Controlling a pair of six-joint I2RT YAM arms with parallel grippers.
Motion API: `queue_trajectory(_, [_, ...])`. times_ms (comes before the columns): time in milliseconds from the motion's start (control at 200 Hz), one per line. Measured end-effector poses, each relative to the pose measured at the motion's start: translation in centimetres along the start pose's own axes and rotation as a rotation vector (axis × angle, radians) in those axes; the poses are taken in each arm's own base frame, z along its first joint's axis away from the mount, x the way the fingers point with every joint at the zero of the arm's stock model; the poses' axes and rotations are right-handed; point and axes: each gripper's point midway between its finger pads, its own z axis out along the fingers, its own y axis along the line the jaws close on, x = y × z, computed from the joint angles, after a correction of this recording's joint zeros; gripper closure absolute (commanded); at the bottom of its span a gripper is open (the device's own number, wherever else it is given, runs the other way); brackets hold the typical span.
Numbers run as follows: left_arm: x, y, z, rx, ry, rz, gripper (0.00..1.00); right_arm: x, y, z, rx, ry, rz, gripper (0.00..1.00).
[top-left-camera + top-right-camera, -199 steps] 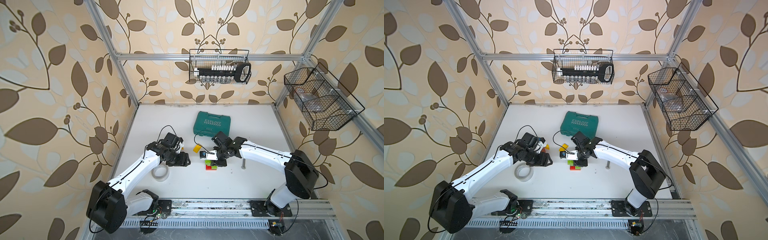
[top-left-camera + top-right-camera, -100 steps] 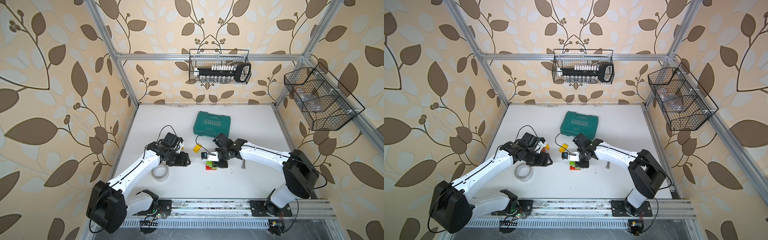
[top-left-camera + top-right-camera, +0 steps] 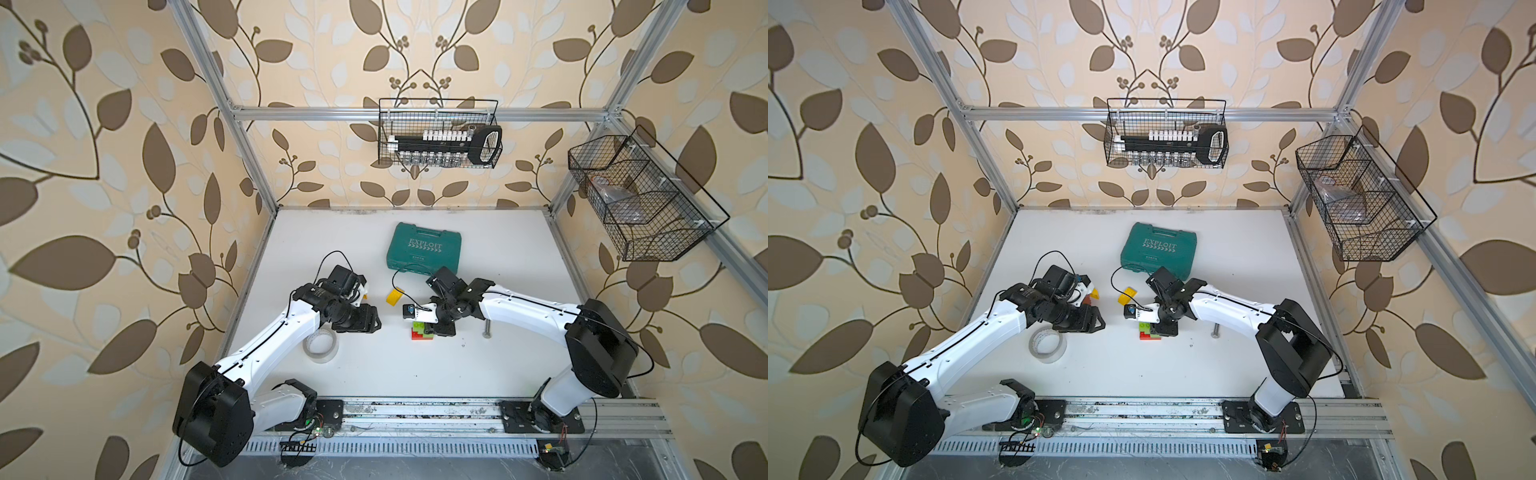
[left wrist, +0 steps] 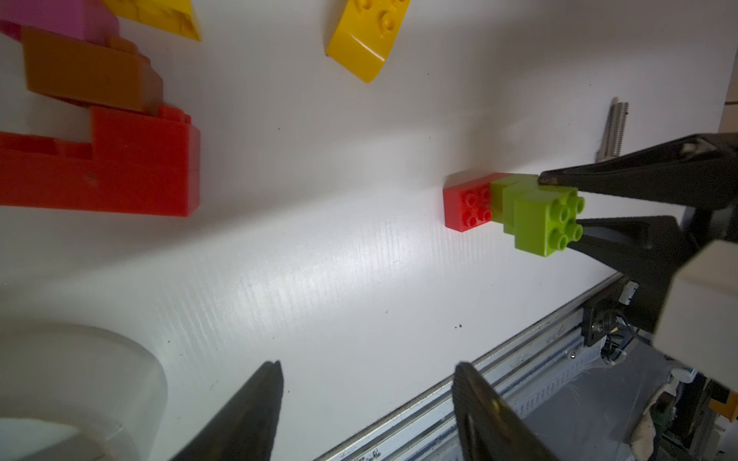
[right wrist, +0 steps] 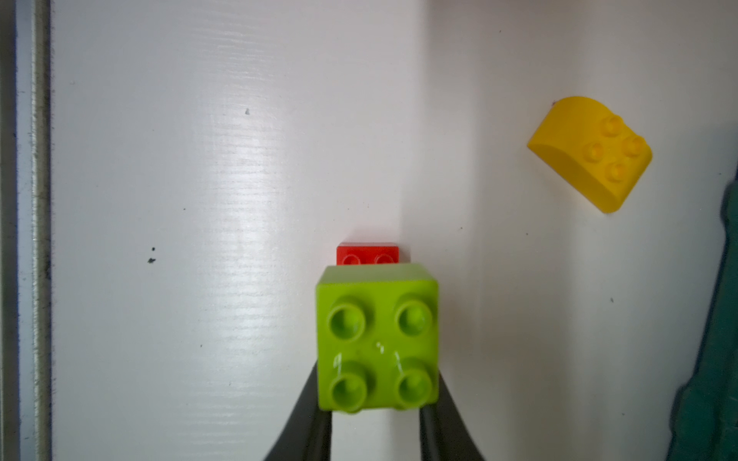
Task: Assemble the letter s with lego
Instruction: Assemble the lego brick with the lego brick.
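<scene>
Green brick (image 5: 377,339) up, studs to the camera, pinched by its side walls between the right gripper (image 5: 377,399)'s two black fingers. It sits right over a second green brick (image 4: 504,195), which stands on a red brick (image 4: 466,207). Whether it's pressed home, I can't tell. In both top views that little stack (image 3: 419,332) lies mid-table, under the right arm's wrist.

A curved yellow brick (image 5: 591,155) lies apart from it, toward the back. More lego is bunched by the left arm: a long red piece (image 4: 100,171), a brown one (image 4: 88,76) and a pink one (image 4: 60,16).

The left gripper (image 4: 367,365) hovers with jaws spread and nothing between them, near a roll of clear tape (image 3: 320,345). A grey bolt (image 3: 486,328) lies near the stack, on the right arm's side.

The table (image 3: 498,257) is plain white with a few dark specks, and a teal tool case (image 3: 424,249) lies closed toward the back. An aluminium frame (image 3: 415,113) boxes the cell, with leaf-patterned wallpaper (image 3: 104,166) all round. One wire basket (image 3: 438,133) hangs on the back wall and another (image 3: 640,199) on the right.
</scene>
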Motion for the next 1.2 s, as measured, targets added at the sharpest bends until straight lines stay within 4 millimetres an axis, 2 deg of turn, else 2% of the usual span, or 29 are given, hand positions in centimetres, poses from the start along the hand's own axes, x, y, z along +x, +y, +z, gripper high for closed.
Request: queue_trajectory(1205, [0.0,0.0,0.0,0.0,0.0,0.0,0.3,0.52,0.25,0.04,0.035,0.02,-0.022,0.99])
